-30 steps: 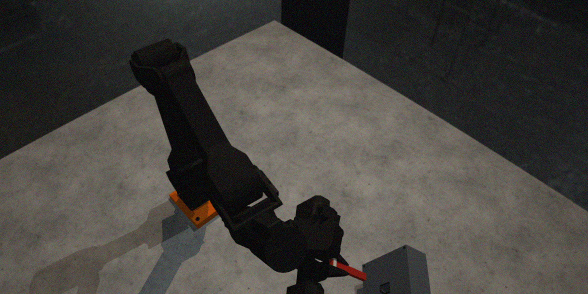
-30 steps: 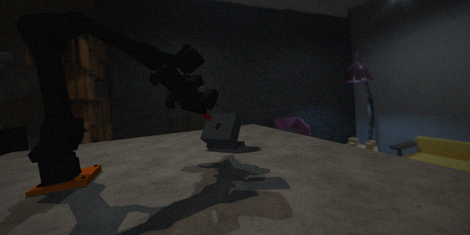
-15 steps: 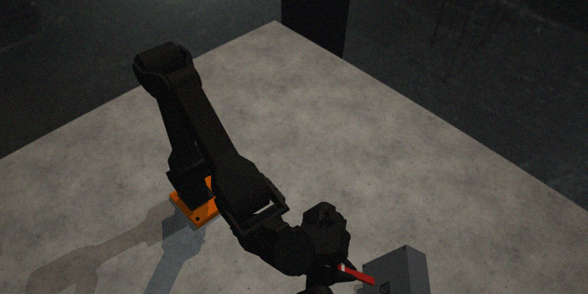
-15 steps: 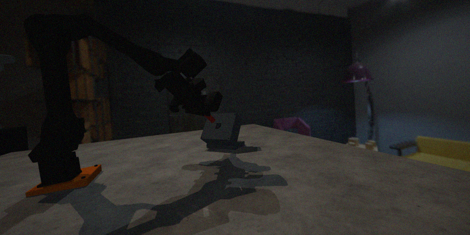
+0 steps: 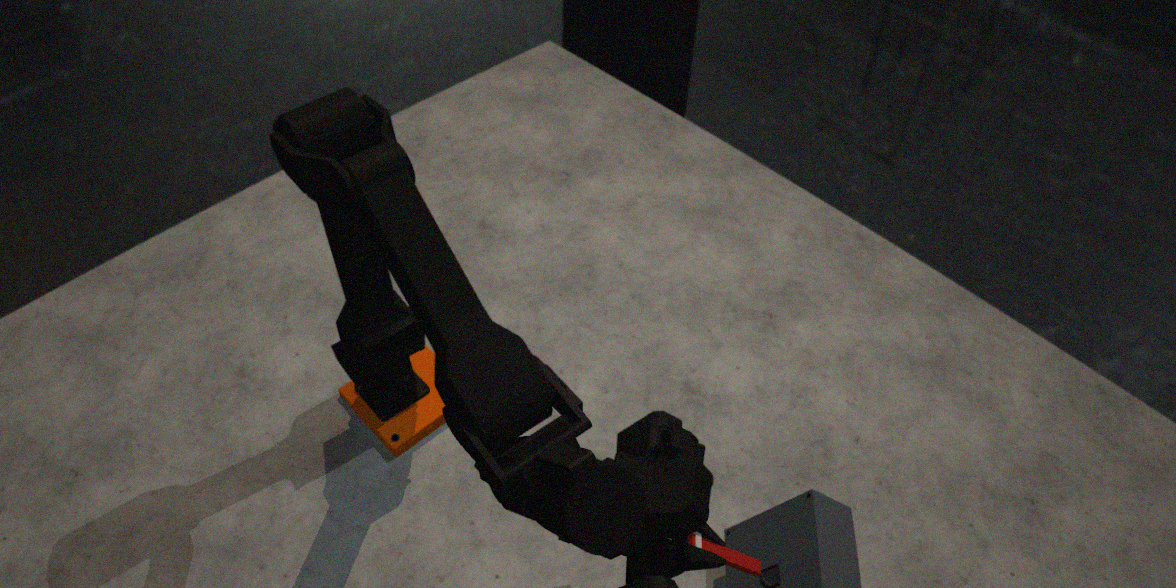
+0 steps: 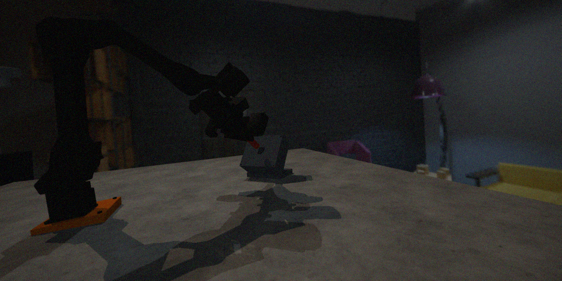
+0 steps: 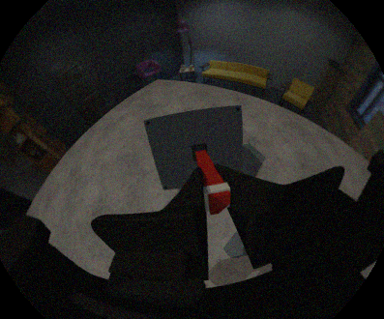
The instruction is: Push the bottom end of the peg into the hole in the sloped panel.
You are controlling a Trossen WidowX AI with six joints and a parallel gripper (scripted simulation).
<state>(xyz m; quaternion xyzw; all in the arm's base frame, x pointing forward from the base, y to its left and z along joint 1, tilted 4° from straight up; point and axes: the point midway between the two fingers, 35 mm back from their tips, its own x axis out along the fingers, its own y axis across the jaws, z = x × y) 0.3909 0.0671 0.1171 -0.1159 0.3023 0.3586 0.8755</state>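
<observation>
A red flat-sided peg (image 5: 740, 559) (image 6: 253, 144) (image 7: 209, 169) with a white band is held tilted. My gripper (image 5: 709, 548) (image 7: 207, 170) is shut on it, near the banded end. The grey sloped panel (image 5: 761, 530) (image 6: 251, 161) (image 7: 172, 155) stands in front of the gripper. Its dark hole (image 5: 770, 575) (image 6: 261, 150) (image 7: 199, 146) is in the face. The peg's free end is right at the hole's mouth, overlapping its lower edge in the wrist view. I cannot tell whether it touches or is inside. Much of the hole is hidden behind the peg in the wrist view.
The arm's orange base plate (image 5: 395, 437) (image 6: 78, 221) sits on the grey table (image 5: 658, 254) (image 6: 393, 216) (image 7: 100, 159). The arm's shadow falls beside it. The table's far corner lies beyond the panel in the wrist view, with yellow seats in the background.
</observation>
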